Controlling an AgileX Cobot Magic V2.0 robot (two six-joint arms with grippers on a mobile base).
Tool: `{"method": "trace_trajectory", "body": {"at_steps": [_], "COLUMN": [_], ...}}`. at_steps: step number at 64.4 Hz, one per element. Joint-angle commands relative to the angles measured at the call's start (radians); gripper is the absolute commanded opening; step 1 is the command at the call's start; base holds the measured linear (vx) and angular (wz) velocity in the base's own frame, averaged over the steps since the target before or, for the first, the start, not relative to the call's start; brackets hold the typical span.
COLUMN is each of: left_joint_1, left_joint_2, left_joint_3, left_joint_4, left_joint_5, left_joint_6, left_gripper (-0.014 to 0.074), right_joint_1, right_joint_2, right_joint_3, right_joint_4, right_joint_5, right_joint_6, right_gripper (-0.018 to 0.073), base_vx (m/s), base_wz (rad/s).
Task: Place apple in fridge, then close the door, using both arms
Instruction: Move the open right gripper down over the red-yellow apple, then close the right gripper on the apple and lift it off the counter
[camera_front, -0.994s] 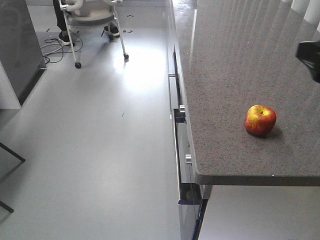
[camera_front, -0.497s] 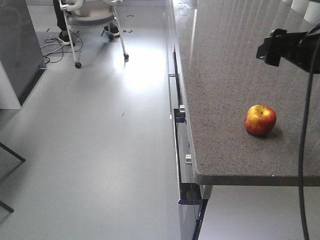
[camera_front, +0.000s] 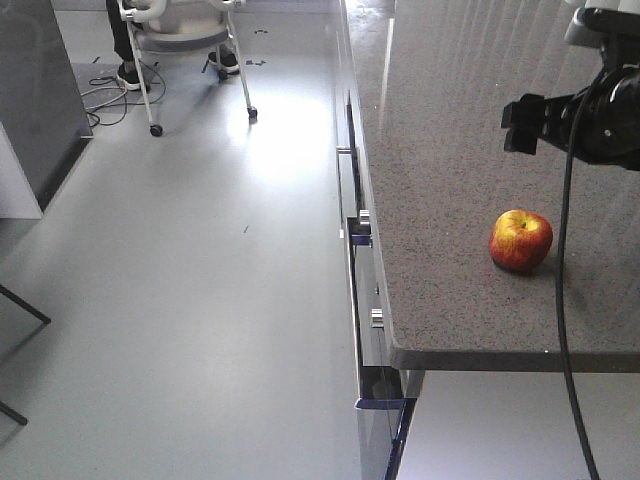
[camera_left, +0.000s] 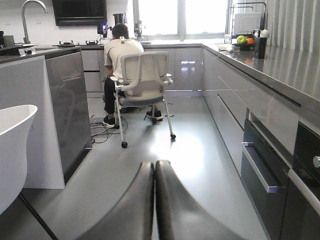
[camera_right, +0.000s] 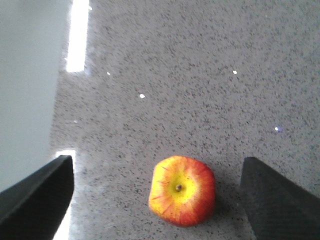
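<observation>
Red-yellow apple (camera_right: 182, 190) on speckled surface (camera_right: 200, 75), midway between wide-spread right fingers (camera_right: 37, 197), untouched; left fingers (camera_left: 132, 205) pressed together.

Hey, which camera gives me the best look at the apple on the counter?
The right wrist view: the apple sits at lower centre, seen from above with its stem, between the open fingers. The front view shows it smaller, side-on, on the counter. The left wrist view misses it.
</observation>
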Motion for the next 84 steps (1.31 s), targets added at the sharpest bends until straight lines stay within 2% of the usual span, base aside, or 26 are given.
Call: {"method": "trace_trajectory", "body": {"at_steps": [1,35,49,84], "left_joint_1": [-0.009,-0.009,-0.009,-0.009], "left_joint_2": [-0.015,-0.015,-0.015,-0.015], "left_joint_3": [-0.017,-0.017,-0.017,-0.017], "left_joint_4": [-0.005,-0.005,-0.005,-0.005], "left_joint_5": [-0.072,-0.072,-0.072,-0.072], "left_joint_6": [0.001,0.001,0.001,0.001], "left_gripper": [-0.0006,-0.0006,-0.0006,-0.0006], "right_joint_1": [0.0,0.0,0.0,0.0], "right_joint_2": [-0.013,0.118,0.124,0.153], "right_joint_3": [-0.035,-0.035,-0.035,-0.035], "right_joint_4": [-0.024,-0.036,-0.111,-0.102], "right_joint_5": [-0.044,-0.031,-0.032,-0.05], "right_joint_6": [0.004,0.019,0.096,0.097], "right_gripper": [0.0633,0.0622,0.0615,0.0601], "base_vx": [0.0,0.0,0.0,0.0], "base_wz": [0.0,0.0,0.0,0.0]}}
